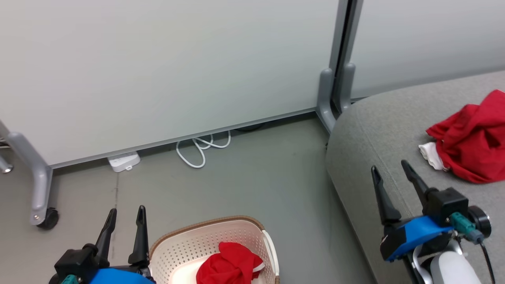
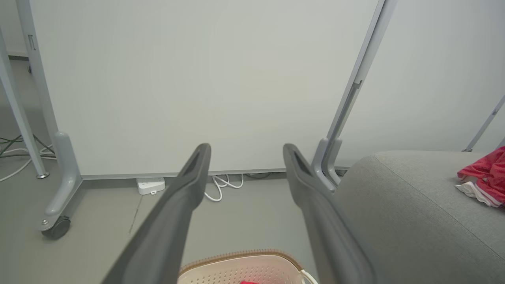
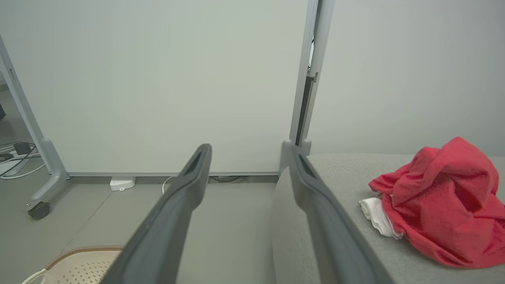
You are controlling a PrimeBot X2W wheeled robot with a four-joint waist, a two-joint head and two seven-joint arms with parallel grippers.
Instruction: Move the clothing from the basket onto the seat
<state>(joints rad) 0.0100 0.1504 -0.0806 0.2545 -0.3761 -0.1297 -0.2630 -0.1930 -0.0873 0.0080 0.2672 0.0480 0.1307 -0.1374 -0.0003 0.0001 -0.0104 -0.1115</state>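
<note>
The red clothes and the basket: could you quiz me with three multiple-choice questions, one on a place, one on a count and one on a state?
1. Where does the basket stand?
A. on the floor, left of the seat
B. on top of the seat
C. on a shelf

2. How many red items lie on the seat?
A. none
B. one
C. three

3. How do the left gripper and the right gripper stand?
A. both shut on cloth
B. left shut, right open
C. both open, holding nothing

Answers:
1 A: the head view shows the basket on the floor beside the seat's rounded corner.
2 B: the garment on the seat is alone there; the garment in the basket is the other.
3 C: each gripper's fingers are spread with nothing between them.
</note>
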